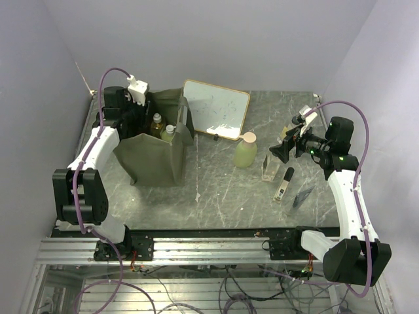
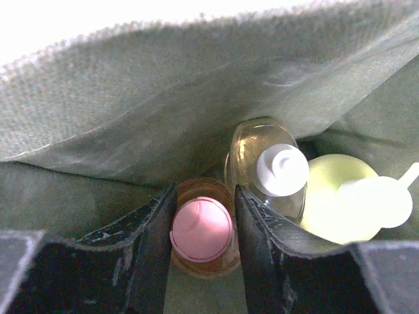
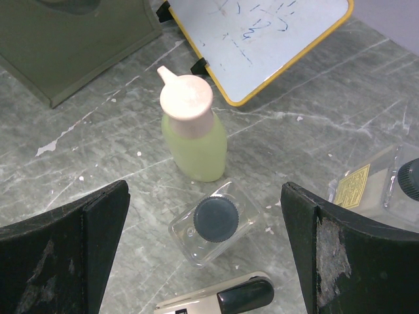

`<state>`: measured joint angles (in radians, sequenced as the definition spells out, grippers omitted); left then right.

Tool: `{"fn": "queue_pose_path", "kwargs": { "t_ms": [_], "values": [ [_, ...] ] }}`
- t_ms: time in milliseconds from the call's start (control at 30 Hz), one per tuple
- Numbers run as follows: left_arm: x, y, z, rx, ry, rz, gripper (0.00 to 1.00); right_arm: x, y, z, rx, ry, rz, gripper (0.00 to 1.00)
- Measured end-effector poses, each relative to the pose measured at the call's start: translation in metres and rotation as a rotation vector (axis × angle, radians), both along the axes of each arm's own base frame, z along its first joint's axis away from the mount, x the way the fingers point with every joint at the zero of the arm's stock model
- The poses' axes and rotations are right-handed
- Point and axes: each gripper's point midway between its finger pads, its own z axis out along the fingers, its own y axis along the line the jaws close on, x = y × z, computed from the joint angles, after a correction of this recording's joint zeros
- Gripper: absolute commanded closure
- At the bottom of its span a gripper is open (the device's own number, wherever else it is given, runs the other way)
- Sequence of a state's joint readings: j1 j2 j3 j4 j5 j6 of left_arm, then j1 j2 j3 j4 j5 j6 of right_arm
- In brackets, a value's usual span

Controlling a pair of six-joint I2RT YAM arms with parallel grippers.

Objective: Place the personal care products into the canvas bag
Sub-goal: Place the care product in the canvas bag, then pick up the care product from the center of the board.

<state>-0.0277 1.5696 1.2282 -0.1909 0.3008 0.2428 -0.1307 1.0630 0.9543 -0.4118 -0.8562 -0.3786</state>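
Observation:
The olive canvas bag (image 1: 154, 160) stands at the left. My left gripper (image 2: 203, 226) reaches down inside it, its fingers partly open around an orange bottle with a pink cap (image 2: 201, 229). Beside that stand an amber pump bottle (image 2: 265, 167) and a yellow-green pump bottle (image 2: 340, 196). A green bottle with a pink cap (image 3: 193, 131) stands on the table. My right gripper (image 3: 204, 199) hangs open above a clear black-capped bottle (image 3: 213, 222). Another clear bottle (image 3: 383, 186) stands at its right.
A yellow-framed whiteboard (image 1: 216, 109) leans behind the bag and the green bottle. A white and black tube-like item (image 1: 283, 184) lies near the clear bottle, and a dark flat item (image 1: 302, 196) lies to its right. The table's right edge is close to the right arm.

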Motion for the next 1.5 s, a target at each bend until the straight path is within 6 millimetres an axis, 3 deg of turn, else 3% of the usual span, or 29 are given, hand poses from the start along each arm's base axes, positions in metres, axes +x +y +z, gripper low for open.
{"fn": "queue_pose_path", "kwargs": {
  "t_ms": [267, 433, 800, 1200, 1400, 1500],
  "values": [
    [0.0, 0.0, 0.001, -0.023, 0.007, 0.019, 0.33, 0.0, 0.0, 0.0, 0.0, 0.0, 0.0, 0.0],
    [-0.001, -0.001, 0.012, -0.037, -0.012, 0.025, 0.22, 0.0, 0.0, 0.0, 0.0, 0.0, 0.0, 0.0],
    [-0.006, -0.004, 0.065, -0.073, -0.112, 0.033, 0.09, 0.0, 0.0, 0.0, 0.0, 0.0, 0.0, 0.0],
    [-0.033, -0.003, 0.139, -0.107, -0.244, 0.045, 0.01, 0.001, -0.008, -0.004, -0.042, 0.013, -0.038, 0.0],
    [-0.051, -0.001, 0.157, -0.094, -0.252, 0.047, 0.01, 0.006, -0.021, 0.031, -0.125, -0.053, -0.081, 0.0],
    [-0.06, -0.001, 0.157, -0.091, -0.241, 0.046, 0.01, 0.004, -0.024, 0.036, -0.149, -0.054, -0.092, 0.0]
  ]
}}
